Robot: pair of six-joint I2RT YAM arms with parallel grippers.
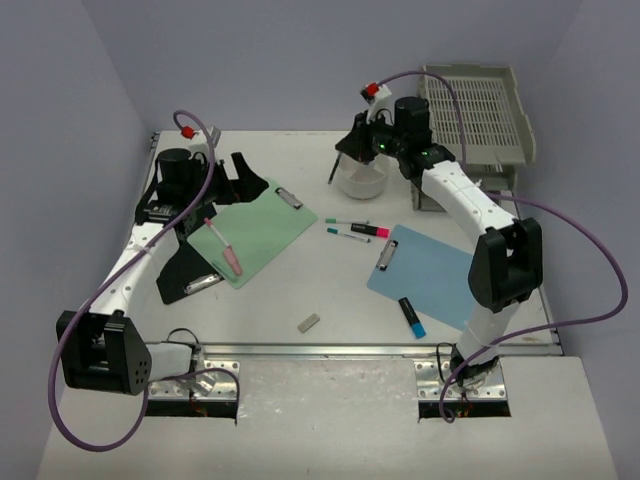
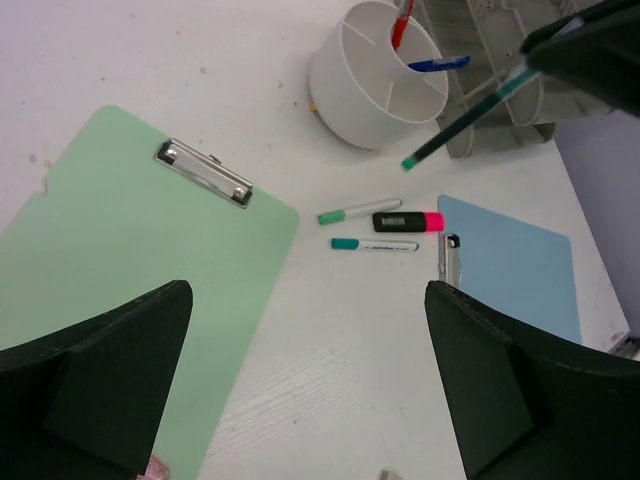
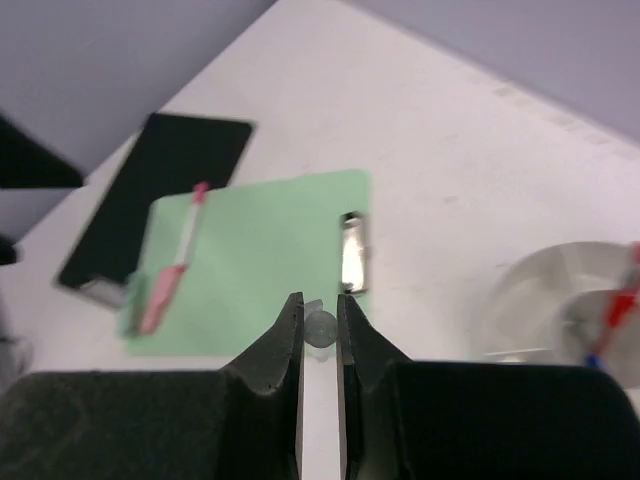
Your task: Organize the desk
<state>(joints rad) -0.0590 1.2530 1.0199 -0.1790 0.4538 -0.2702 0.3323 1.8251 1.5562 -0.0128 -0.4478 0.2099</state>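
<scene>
Now we hold our left gripper (image 2: 308, 300) wide apart over the flat white rectangular desk (image 1: 260, 300) beneath both arms, our right gripper (image 3: 320, 310) pinching a slim teal-tipped dark pen (image 2: 465, 118) near its far edge.

At the desk's (image 1: 300, 295) twelve o'clock stands the pen cup (image 1: 361, 180), paper trays (image 1: 480, 105) at one. My right claw's (image 3: 320, 305) marker (image 2: 470, 113) hangs at the cup's nine. Two markers (image 1: 347, 236) and a highlighter (image 1: 371, 231) lie centre. At nine a clipboard (image 1: 262, 225), pen (image 1: 224, 247) on it, overlaps a second clipboard (image 1: 183, 277). A third clipboard (image 1: 432, 272) bearing another highlighter (image 1: 411, 317) lies at four, an eraser (image 1: 309, 322) at six.

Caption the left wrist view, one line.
Left gripper open over edge of green clipboard; right gripper holds teal pen near white pen cup.
</scene>
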